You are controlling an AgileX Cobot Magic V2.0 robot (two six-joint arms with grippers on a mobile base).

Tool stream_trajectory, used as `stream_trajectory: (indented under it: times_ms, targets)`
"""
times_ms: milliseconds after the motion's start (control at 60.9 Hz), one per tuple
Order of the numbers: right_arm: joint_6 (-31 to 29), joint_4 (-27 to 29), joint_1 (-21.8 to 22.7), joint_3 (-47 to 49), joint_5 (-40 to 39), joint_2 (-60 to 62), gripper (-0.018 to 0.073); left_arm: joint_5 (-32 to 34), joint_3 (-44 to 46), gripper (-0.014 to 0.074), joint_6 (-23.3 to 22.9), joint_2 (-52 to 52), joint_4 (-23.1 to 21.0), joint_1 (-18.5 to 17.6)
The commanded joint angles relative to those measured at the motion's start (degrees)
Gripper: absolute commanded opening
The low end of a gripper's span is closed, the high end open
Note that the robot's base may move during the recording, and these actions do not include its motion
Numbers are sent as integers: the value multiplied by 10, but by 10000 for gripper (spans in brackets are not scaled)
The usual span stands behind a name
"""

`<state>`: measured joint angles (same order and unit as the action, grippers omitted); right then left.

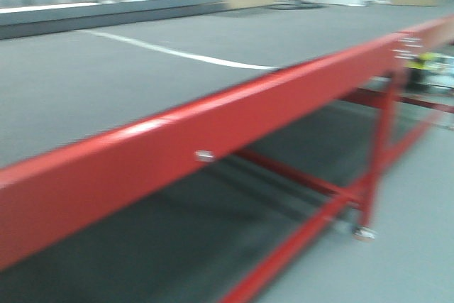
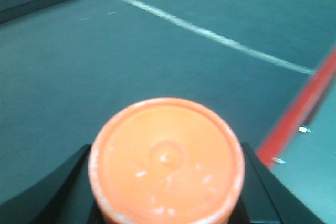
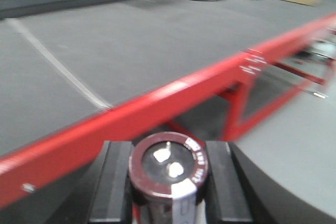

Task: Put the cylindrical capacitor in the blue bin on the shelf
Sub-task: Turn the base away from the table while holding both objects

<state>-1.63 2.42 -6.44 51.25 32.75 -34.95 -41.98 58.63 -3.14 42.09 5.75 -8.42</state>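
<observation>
Blurred table [image 1: 106,90], cropped capacitor [image 3: 168,169] between fingers [image 3: 118,182]

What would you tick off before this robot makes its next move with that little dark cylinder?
1. Grip on the part: ok. The cylindrical capacitor sits between the right gripper fingers.
2. Other hand: ok. The left gripper holds an orange-topped object.
3. Blue bin in sight: not ok. No view shows one.
4. Shelf in sight: not ok. Only a red-framed table with a grey top shows.
5. Path to the bin: cannot tell, as the bin is unseen.
6. Sharp pictures: not ok. The front view is blurred.
</observation>
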Motion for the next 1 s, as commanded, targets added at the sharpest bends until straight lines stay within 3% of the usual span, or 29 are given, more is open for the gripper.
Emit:
stream_trajectory:
  times_ms: [0, 985]
  targets:
    - [-2, -2, -1, 0, -19, 2, -130, 14, 0, -111, 1, -1, -1, -4]
    - [-2, -2, -1, 0, -19, 2, -130, 14, 0, -111, 1, -1, -1, -4]
